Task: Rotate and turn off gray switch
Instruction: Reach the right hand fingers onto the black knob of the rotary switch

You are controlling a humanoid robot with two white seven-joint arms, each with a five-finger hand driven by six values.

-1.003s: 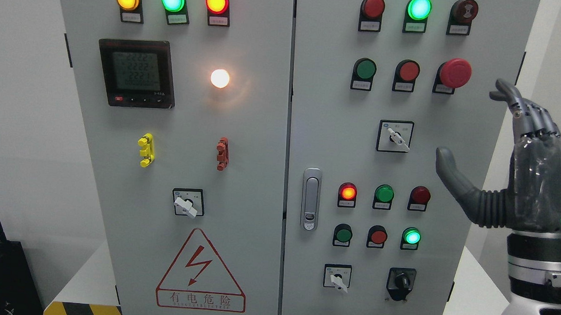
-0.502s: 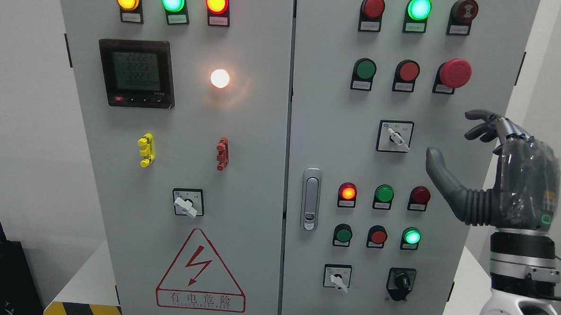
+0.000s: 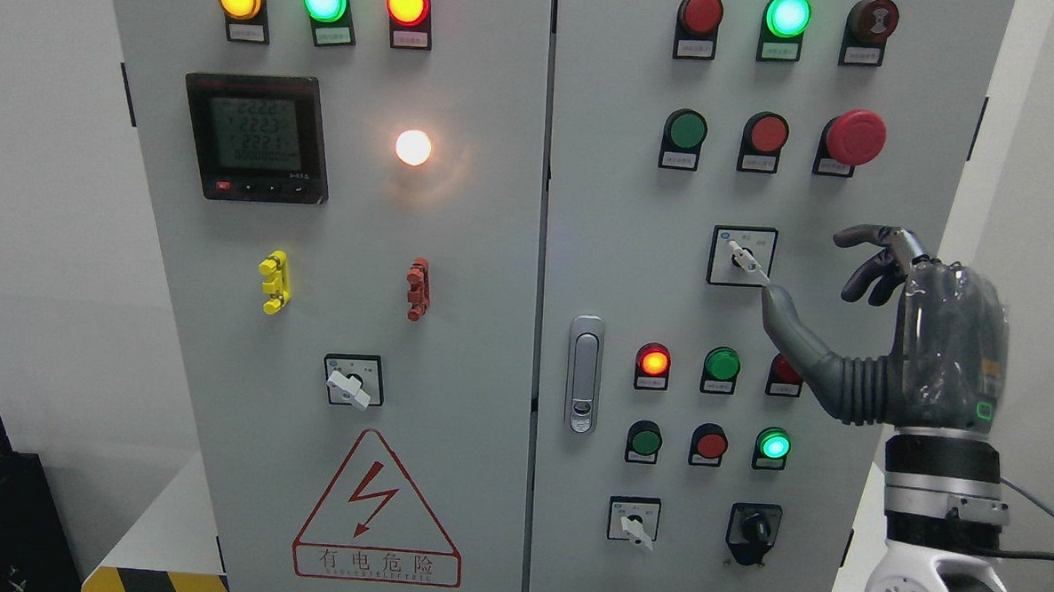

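The right hand (image 3: 899, 321) stands upright before the right door of the cabinet (image 3: 618, 247), near that door's right edge. Its fingers (image 3: 876, 258) are curled but apart from the thumb, gripping nothing. The thumb tip sits just beside the lower end of the gray switch (image 3: 746, 259), whose handle tilts diagonally on its square plate, below the big red button (image 3: 855, 137).
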